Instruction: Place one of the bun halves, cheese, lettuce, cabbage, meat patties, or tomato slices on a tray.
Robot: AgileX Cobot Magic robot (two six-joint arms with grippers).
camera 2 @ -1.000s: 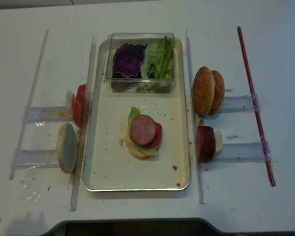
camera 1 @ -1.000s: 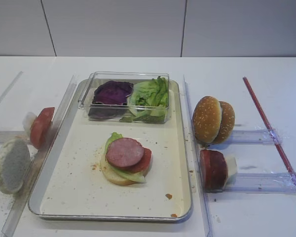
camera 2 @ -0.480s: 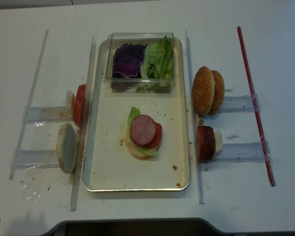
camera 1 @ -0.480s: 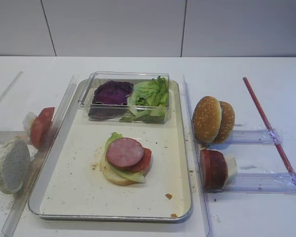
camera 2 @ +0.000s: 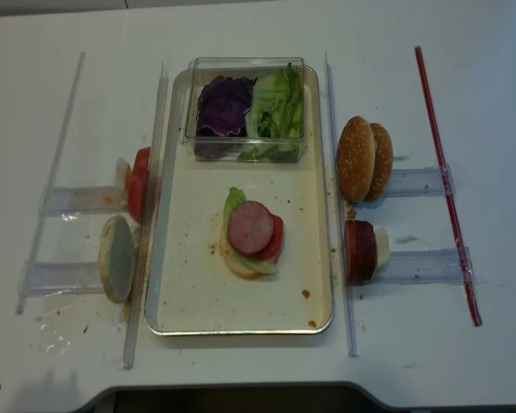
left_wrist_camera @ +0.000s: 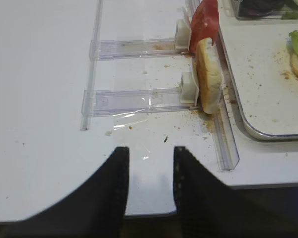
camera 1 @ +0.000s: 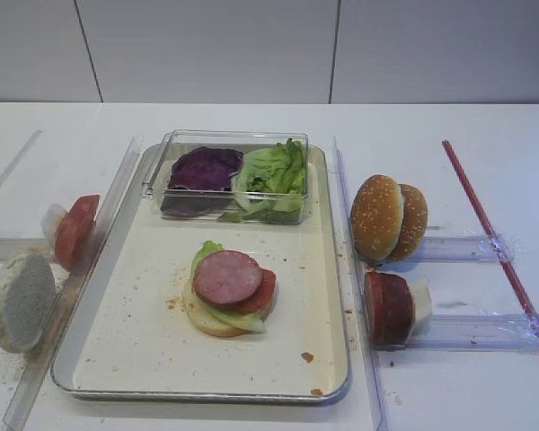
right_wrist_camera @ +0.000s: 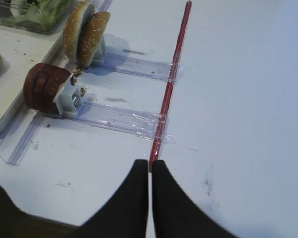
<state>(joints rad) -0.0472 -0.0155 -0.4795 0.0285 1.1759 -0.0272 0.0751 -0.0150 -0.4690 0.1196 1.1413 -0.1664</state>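
Nothing has shifted over the last second: the stack on the tray (camera 1: 117, 359) sits unchanged, left tool (left_wrist_camera: 150, 163) open, right tool (right_wrist_camera: 151, 171) closed and empty.

Stacked meat patty (camera 1: 226, 277) mid-tray (camera 1: 117, 359), clear box (camera 1: 162, 171) behind.

tray (camera 1: 117, 355): silver-rimmed, crumb-speckled
stack: pale bun half (camera 1: 208, 321), lettuce (camera 1: 238, 316), tomato slice (camera 1: 260, 292), meat patty (camera 1: 226, 277) on top, mid-tray
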